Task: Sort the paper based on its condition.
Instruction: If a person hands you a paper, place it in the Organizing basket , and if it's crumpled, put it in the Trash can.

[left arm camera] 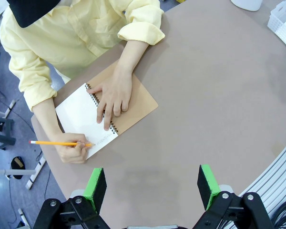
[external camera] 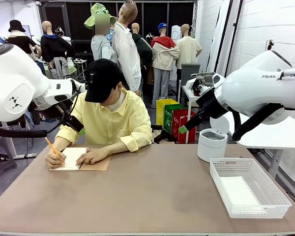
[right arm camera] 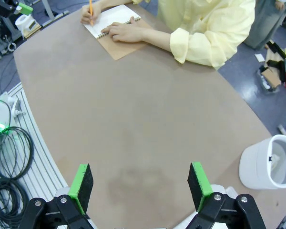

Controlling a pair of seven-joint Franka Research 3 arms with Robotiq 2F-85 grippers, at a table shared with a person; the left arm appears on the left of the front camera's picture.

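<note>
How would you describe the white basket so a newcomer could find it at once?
Start at the brown table. Toward its right edge, on the robot's side, sits the white basket. Unlike the round white bin behind it, it is low, rectangular and slotted, with a sheet of paper lying flat inside.

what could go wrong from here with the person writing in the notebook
1. One hand lies on the notebook and the other holds a pencil; the open left tool, if lowered now, might hit them.
2. The white bin stands beside the basket near the far edge of the table; a swing of the right arm could knock it off.
</note>
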